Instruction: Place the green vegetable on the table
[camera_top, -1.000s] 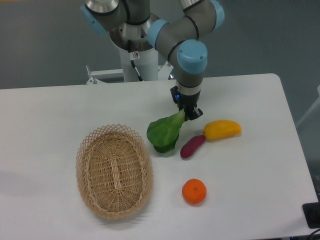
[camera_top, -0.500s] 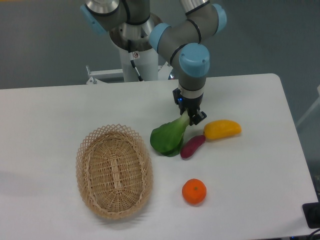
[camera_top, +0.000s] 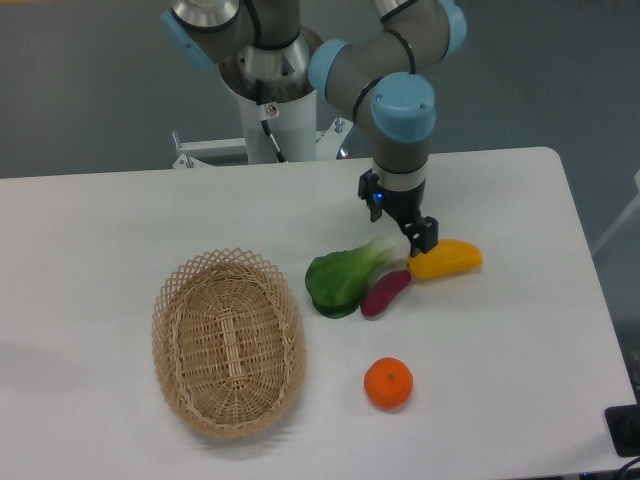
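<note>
The green vegetable (camera_top: 343, 280) has dark green leaves and a pale stalk end. It lies low on the white table (camera_top: 100, 220), with its leaves on the surface just right of the basket. My gripper (camera_top: 406, 234) stands over the stalk end, and its fingers are wide open, clear of the stalk tip. The vegetable leans against the purple eggplant-shaped piece (camera_top: 385, 293).
A yellow pepper-shaped piece (camera_top: 445, 258) lies just right of the gripper. An orange (camera_top: 388, 384) sits nearer the front. An oval wicker basket (camera_top: 228, 342) stands at the left front. The arm's base (camera_top: 270, 120) rises at the table's back edge.
The gripper has moved right and slightly up, open, without the vegetable. The vegetable has gone from tilted and lifted to lying flatter on the table, against the purple piece.
</note>
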